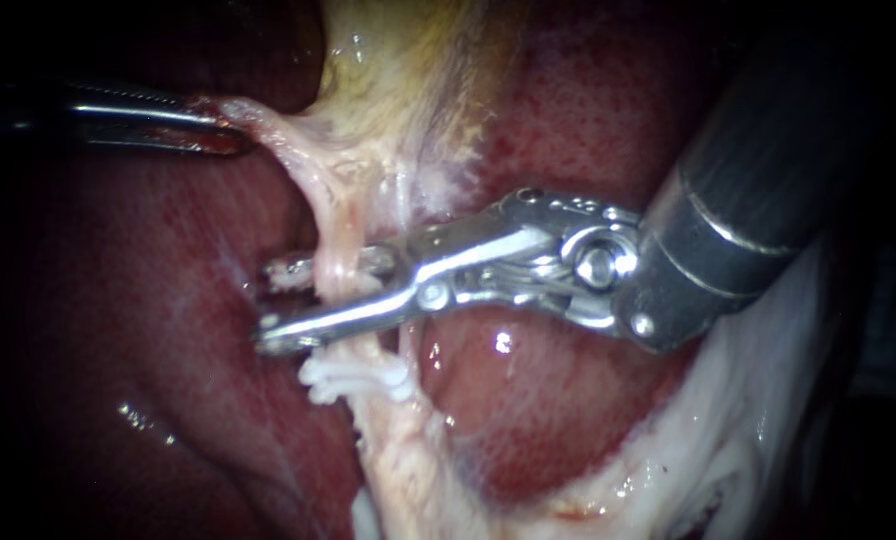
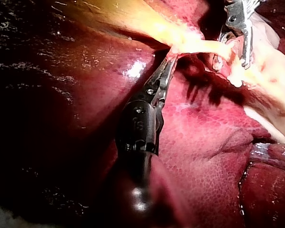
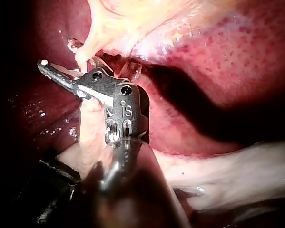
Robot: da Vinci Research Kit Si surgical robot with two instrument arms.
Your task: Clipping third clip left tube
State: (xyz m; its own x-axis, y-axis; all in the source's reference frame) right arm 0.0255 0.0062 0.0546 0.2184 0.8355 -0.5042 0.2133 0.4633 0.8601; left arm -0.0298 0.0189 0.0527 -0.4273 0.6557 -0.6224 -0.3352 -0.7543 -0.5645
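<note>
1. Where dark red, glossy surface fills the ground: liver [image 1: 568, 420], lying behind and around every other item
2. Gallbladder [image 1: 408, 60]: yellowish, at the upper edge, with pale tissue running down from it
3. Right instrument [image 1: 273, 305]: shaft enters from upper right; jaws parted to a moderate gap and laid crosswise, a white clip [image 1: 290, 270] seated at the tip
4. Left instrument [image 1: 218, 130]: jaws closed on a pale tissue strand [image 1: 258, 125], held taut toward the left, well apart from the clip site
5. Left tube [image 1: 336, 262]: long axis up-and-down, nearly square to the right jaws, passing between them; right instrument nearer; judged to need only closure
6. White clips [image 1: 353, 380]: bunched on the tube, just below the lower jaw
</note>
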